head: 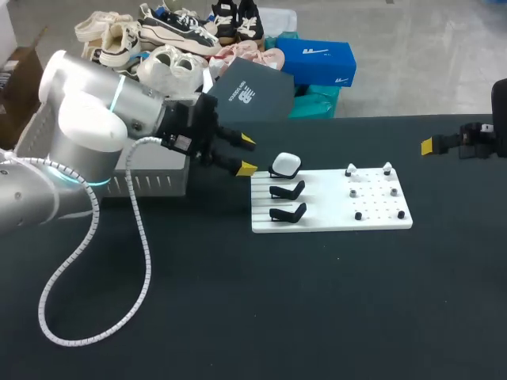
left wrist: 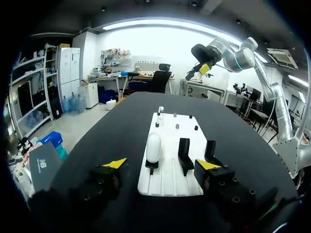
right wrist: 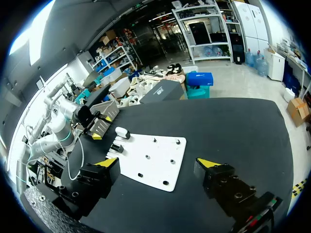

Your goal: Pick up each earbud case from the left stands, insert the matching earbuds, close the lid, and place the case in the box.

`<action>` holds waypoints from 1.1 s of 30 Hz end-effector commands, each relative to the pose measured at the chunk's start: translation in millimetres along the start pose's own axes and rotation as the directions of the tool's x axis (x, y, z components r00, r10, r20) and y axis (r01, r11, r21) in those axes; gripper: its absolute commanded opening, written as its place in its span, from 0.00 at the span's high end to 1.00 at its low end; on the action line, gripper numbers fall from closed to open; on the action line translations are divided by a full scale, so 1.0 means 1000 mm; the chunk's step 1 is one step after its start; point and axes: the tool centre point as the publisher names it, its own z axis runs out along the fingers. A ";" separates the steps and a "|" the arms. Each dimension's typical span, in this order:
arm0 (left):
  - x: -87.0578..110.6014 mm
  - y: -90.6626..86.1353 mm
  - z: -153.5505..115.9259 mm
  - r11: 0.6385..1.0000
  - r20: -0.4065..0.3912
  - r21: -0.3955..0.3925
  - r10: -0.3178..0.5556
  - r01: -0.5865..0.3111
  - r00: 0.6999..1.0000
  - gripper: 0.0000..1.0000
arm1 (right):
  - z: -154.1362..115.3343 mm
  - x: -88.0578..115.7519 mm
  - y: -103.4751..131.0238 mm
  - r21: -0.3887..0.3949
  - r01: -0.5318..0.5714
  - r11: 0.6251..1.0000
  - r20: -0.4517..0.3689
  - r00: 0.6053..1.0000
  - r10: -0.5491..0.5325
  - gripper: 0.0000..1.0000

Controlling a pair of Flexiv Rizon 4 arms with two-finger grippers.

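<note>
the white, rounded earbud case [head: 285, 165] is sitting on the farthest of three black stands at the left end of the flat white plastic board [head: 325, 222]. it is propped up off the board, i judge so that fingers can close on its sides; whether its lid is fully shut is hard to make out. the two nearer black stands [head: 288, 190] are standing empty. on the board's right half the small earbuds [head: 354, 192] are sitting in pairs, white ones farthest and darker ones nearer, spaced apart so that each can be plucked singly. they are too small to tell one bud of a pair from the other.

the left gripper [head: 247, 154] is hovering just left of the case with its jaws spread wide, touching nothing. in its wrist view the case is lying ahead, in line with the gap between the yellow tips, which reads as an approach for a pinch. the right gripper [right wrist: 155, 165] is hanging well to the right of the board, jaws likewise spread and empty, probably keeping clear until the buds are needed; the head view's edge is cutting off most of it.

the grey perforated metal box [head: 158, 180] is standing at the far left of the black table [head: 238, 317], mostly hidden behind the left arm, so its opening is only partly showing.
</note>
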 end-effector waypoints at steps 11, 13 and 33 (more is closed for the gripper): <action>-0.002 0.006 0.032 1.000 0.018 0.002 0.017 -0.017 1.000 0.25 | 0.000 0.000 -0.002 -0.006 0.001 1.000 -0.001 1.000 -0.001 0.00; -0.002 0.007 0.035 1.000 0.018 0.005 0.019 -0.019 1.000 0.23 | 0.000 0.000 -0.002 -0.006 0.001 1.000 -0.001 1.000 -0.001 0.00; -0.004 0.017 0.055 1.000 0.041 -0.007 0.019 -0.018 0.999 0.49 | 0.000 0.000 -0.002 -0.006 0.001 1.000 -0.001 1.000 -0.001 0.00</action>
